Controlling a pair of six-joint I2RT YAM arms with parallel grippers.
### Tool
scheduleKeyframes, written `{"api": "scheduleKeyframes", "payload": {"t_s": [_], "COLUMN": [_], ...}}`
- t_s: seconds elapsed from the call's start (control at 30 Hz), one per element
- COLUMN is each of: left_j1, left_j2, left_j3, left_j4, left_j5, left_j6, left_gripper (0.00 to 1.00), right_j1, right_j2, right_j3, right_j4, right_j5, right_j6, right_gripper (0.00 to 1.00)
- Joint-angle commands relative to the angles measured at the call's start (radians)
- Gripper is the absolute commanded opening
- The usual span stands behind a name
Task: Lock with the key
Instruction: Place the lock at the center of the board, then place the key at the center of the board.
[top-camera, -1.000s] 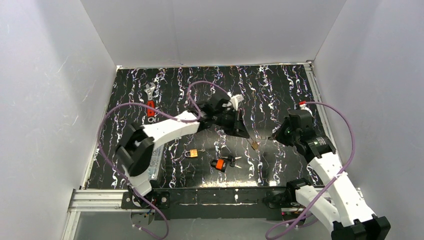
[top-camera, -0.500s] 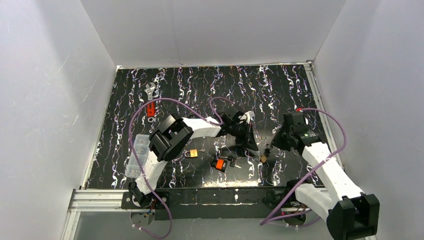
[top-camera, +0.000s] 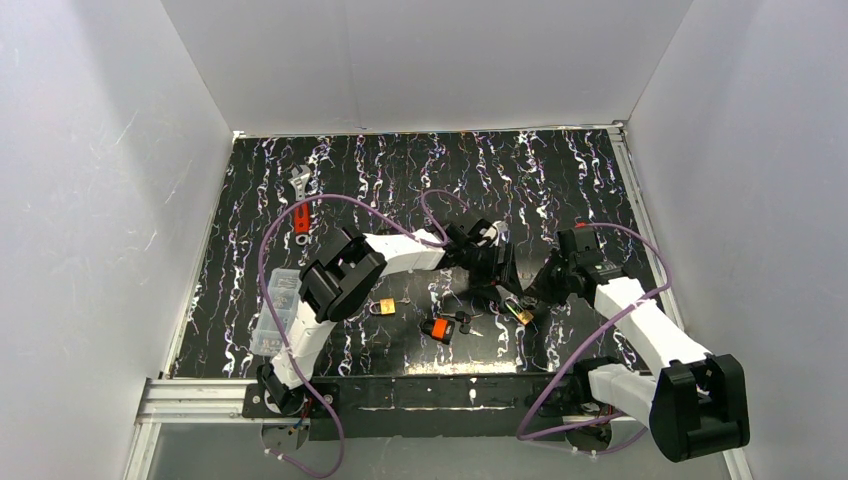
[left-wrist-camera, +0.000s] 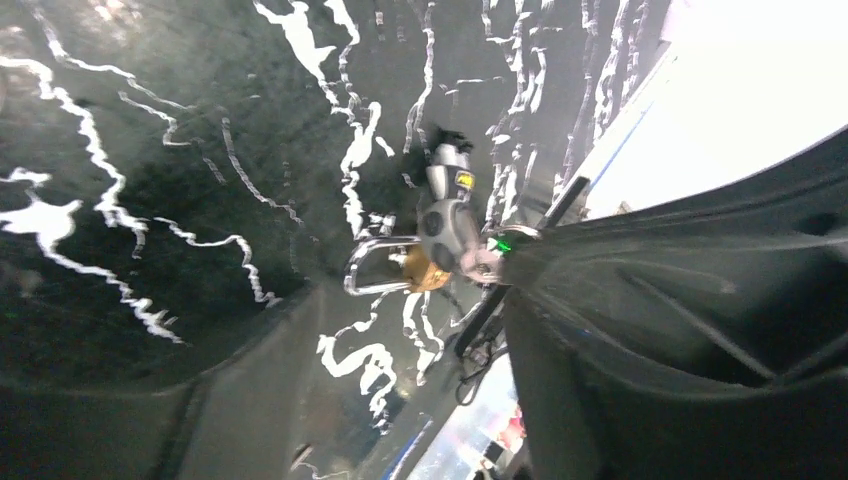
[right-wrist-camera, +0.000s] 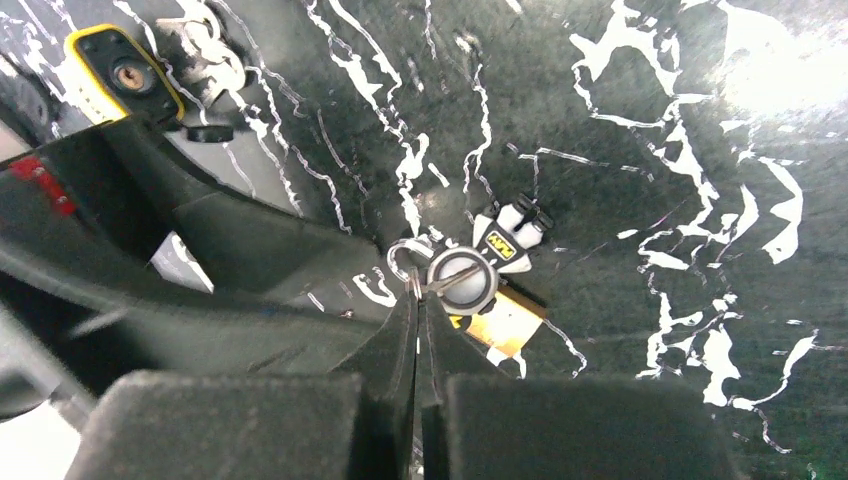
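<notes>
brass padlock (right-wrist-camera: 497, 318) lies near spread left fingers (left-wrist-camera: 650, 330) while right fingers (right-wrist-camera: 385, 360) pinch its key (right-wrist-camera: 462, 280)

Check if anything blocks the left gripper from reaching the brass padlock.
Nothing visible does. The open left gripper faces the brass padlock directly; the right gripper, shut on the key ring, comes in from another side.

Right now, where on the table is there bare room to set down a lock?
Bare: the far strip of mat right of the wrench. Crowded: centre-front, where left gripper and right gripper meet at the padlock, beside the orange lock.
</notes>
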Motion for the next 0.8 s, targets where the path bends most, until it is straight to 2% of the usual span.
{"api": "scheduleKeyframes", "payload": {"t_s": [0.0, 0.13, 0.23, 0.4, 0.5, 0.63, 0.77], "left_j1": [-0.003, -0.001, 0.011, 0.039, 0.061, 0.107, 0.133], "left_j2": [-0.062, -0.155, -0.253, -0.454, -0.569, -0.701, -0.815], "left_j3": [0.026, 0.012, -0.041, -0.138, -0.175, -0.18, -0.144], "left_j4": [-0.112, -0.218, -0.264, -0.346, -0.407, -0.508, -0.631], "left_j5": [-0.084, -0.181, -0.245, -0.35, -0.408, -0.465, -0.568], "left_j6": [0.058, 0.122, 0.155, 0.22, 0.259, 0.294, 0.347], "left_gripper": [0.75, 0.97, 0.98, 0.98, 0.98, 0.98, 0.98], "right_j1": [-0.002, -0.003, -0.003, -0.003, -0.003, -0.003, -0.002], "right_j2": [0.009, 0.025, 0.029, 0.001, -0.025, -0.072, -0.123], "right_j3": [-0.03, -0.031, -0.026, -0.011, 0.013, 0.083, 0.192], "right_j4": [0.046, 0.066, 0.076, 0.073, 0.049, -0.003, -0.054], "right_j5": [-0.026, -0.054, -0.082, -0.118, -0.131, -0.148, -0.177], "right_j6": [0.008, 0.003, -0.004, -0.004, -0.005, -0.018, -0.043], "right_gripper": [0.01, 0.01, 0.02, 0.37, 0.51, 0.57, 0.58]}}
